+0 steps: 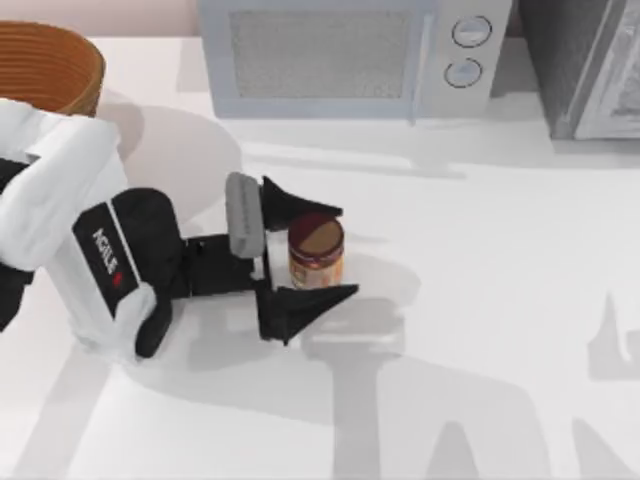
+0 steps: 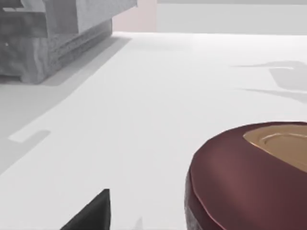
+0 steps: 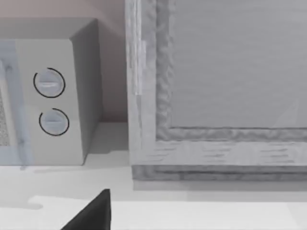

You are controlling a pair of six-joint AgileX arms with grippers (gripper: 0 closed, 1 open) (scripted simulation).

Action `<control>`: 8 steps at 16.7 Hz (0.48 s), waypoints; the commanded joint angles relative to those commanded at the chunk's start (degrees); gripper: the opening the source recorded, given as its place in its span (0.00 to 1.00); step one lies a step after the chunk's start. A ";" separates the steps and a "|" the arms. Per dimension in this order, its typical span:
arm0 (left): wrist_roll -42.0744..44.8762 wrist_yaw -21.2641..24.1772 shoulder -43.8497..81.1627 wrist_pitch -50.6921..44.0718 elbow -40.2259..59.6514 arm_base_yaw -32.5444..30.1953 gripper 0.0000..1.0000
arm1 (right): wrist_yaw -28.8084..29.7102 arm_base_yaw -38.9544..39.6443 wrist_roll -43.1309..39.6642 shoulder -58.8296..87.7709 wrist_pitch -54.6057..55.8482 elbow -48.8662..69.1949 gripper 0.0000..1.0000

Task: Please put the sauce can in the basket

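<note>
While the basket [image 1: 45, 65] sits at the table's far left corner, the left gripper [image 1: 318, 250] is further right, mid-table, fingers spread either side of the sauce can [image 1: 316, 251]. A slight gap shows on both sides, so nothing is clamped yet. The can stands upright on the table [image 1: 480, 300]; the left wrist view has its maroon top [image 2: 249, 177] close up. Microwave [image 1: 350, 55] is at the back, cabinet [image 1: 585, 65] far right. Right gripper: can't tell its state.

Risks, my read: closing off-centre could tip or shove the can; a weak grip could drop it during the carry.

Writing: "AGILE" partly legible on the arm [image 1: 105, 255]; can label unreadable.
</note>
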 joint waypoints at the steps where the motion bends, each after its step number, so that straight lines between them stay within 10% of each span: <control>1: 0.00 0.00 0.00 0.00 0.00 0.00 1.00 | 0.00 0.00 0.00 0.00 0.00 0.00 1.00; 3: 0.00 0.00 0.00 0.00 0.00 0.00 1.00 | 0.00 0.00 0.00 0.00 0.00 0.00 1.00; 8: 0.00 0.00 0.00 0.00 0.00 0.00 0.62 | 0.00 0.00 0.00 0.00 0.00 0.00 1.00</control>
